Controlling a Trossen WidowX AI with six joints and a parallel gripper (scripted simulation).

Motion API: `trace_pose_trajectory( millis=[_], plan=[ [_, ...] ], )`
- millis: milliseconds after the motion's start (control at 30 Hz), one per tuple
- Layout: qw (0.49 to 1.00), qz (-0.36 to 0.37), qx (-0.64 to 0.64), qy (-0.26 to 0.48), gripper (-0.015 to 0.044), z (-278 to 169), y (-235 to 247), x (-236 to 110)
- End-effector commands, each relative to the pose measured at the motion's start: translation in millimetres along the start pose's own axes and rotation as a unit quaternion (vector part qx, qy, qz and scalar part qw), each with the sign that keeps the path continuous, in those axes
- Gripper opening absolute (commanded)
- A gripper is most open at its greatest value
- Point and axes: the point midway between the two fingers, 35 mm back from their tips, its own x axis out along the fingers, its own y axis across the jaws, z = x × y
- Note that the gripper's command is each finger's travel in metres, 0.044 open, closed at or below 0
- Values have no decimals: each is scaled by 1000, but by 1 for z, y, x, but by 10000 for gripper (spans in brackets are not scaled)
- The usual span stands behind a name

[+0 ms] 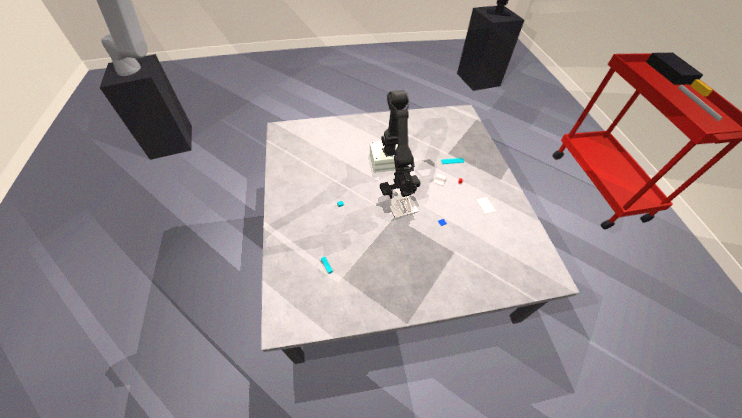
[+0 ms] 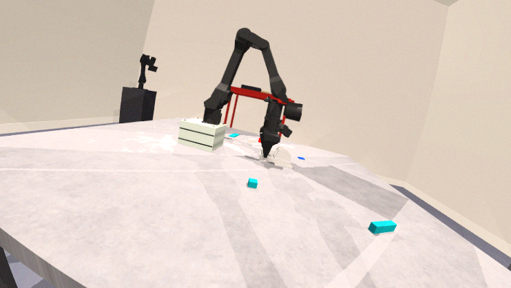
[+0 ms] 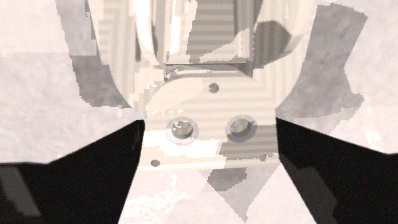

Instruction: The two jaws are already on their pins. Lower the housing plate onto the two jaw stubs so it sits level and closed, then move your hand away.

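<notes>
The pale housing plate [image 3: 212, 105] has two large ringed holes and small screw holes; round ends show inside the large ones. My gripper [image 3: 207, 125] [image 2: 265, 156] is shut on the plate, one black finger against each side edge. The pale ribbed parts [image 3: 116, 55] [image 2: 283, 156] [image 1: 405, 207] with rounded outer sides extend beyond the plate, low at the table. The plate looks square to the wrist view. The stubs are hidden under it, and I cannot tell whether it sits fully down on them.
A pale green box [image 1: 383, 165] [image 2: 196, 135] stands under the arm's base. Around lie a cyan cube [image 1: 340, 204] [image 2: 252, 183], cyan bars [image 1: 326, 265] [image 1: 452, 161] [image 2: 382, 227], a blue square [image 1: 442, 222] [image 2: 301, 158], a red piece [image 1: 460, 181], a white part [image 1: 440, 179] and a white card [image 1: 486, 205].
</notes>
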Motion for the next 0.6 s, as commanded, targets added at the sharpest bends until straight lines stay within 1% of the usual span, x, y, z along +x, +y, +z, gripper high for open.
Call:
trace_pose_trajectory(
  millis=[0, 567],
  plan=[
    [1000, -1, -3, 4, 351, -2, 0, 2],
    [1000, -1, -3, 4, 351, -2, 0, 6]
  ],
)
